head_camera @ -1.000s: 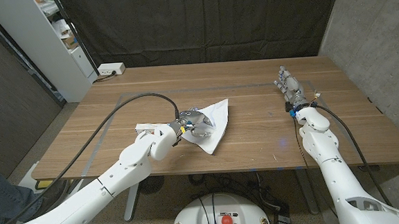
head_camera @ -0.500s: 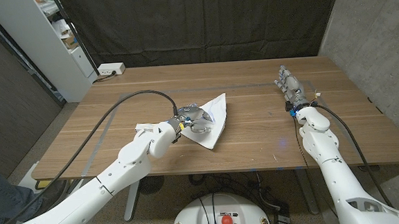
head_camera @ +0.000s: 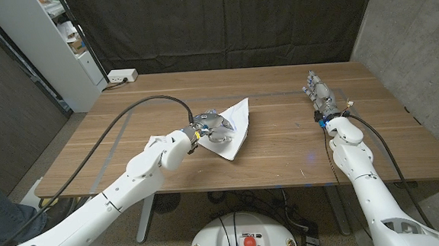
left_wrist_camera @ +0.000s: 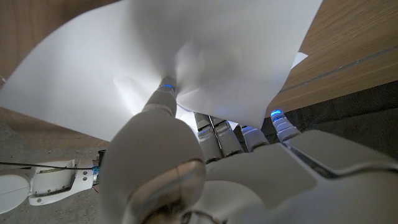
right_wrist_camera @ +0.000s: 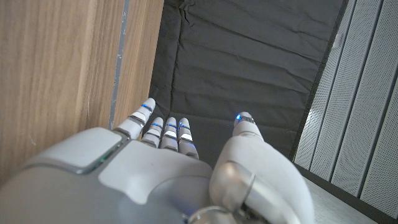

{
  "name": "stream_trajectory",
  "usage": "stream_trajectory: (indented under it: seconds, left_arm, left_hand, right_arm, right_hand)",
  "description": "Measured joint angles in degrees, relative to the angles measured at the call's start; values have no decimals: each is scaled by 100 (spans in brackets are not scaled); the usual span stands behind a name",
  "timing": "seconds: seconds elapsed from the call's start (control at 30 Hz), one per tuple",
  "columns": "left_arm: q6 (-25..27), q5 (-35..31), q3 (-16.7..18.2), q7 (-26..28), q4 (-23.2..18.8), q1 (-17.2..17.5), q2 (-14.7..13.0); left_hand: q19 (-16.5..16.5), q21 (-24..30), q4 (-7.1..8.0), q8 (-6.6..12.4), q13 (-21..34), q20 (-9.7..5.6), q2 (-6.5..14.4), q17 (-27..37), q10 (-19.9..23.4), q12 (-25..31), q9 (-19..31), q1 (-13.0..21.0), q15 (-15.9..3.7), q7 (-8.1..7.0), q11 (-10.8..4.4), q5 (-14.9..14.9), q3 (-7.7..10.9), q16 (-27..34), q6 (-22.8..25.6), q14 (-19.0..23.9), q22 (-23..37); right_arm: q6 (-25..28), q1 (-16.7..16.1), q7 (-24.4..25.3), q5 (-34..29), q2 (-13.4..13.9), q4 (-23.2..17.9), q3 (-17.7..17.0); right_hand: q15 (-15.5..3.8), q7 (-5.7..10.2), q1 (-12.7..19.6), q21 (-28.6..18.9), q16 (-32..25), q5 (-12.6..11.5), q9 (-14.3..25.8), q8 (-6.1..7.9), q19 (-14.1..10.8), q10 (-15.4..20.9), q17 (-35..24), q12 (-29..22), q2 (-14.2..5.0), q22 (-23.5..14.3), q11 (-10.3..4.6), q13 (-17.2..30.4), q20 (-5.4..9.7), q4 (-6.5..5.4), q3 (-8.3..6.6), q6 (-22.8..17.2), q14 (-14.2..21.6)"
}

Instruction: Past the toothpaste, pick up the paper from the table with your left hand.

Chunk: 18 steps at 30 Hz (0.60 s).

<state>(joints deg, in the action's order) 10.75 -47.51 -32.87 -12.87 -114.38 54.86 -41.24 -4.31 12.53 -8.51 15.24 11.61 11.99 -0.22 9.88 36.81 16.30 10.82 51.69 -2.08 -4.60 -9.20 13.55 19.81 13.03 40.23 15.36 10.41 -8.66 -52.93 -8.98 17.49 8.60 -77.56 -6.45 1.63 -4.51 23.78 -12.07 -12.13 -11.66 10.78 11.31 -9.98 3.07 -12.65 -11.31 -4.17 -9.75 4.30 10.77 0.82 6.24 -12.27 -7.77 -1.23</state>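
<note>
The wooden table (head_camera: 282, 146) takes up most of the head view, and the paper (head_camera: 234, 131) serves as the landmark: a white sheet left of the table's middle, one corner pointing toward the far edge and another toward the near edge.

The left arm (head_camera: 124, 191) reaches in from the near left corner to the paper's left side. The right arm (head_camera: 360, 172) lies well to the right of the paper, near the table's right edge.

The left hand (head_camera: 211, 128) sits on the paper's left portion. From the left wrist view its thumb (left_wrist_camera: 163, 99) presses into the sheet, which puckers around the tip, while the other fingers (left_wrist_camera: 214, 134) curl beneath the paper's edge; it appears to pinch the sheet. The right hand (head_camera: 319, 95) holds nothing, fingers straight and close together, far right of the paper.

A small white object (head_camera: 157, 140), possibly the toothpaste, lies just left of the left forearm.

The grasp looks to be the step in hand; next comes a clean lift off the table without the sheet slipping.
</note>
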Motion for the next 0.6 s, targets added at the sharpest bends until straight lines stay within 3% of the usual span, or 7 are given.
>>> stream_trajectory:
  seconds: [0.6]
  left_arm:
    - [-188,216,241,-39,-229,59,-148]
  left_hand:
    - [0,-25,-1,-22,-1,0,31,0,0,-45,-1,31,23,-1,0,-55,0,-33,0,-23,0]
  right_arm:
    - [-36,13,50,1,-6,-1,22]
  right_hand:
    - [0,0,0,22,0,0,0,0,0,0,0,0,0,1,0,0,0,17,17,0,0]
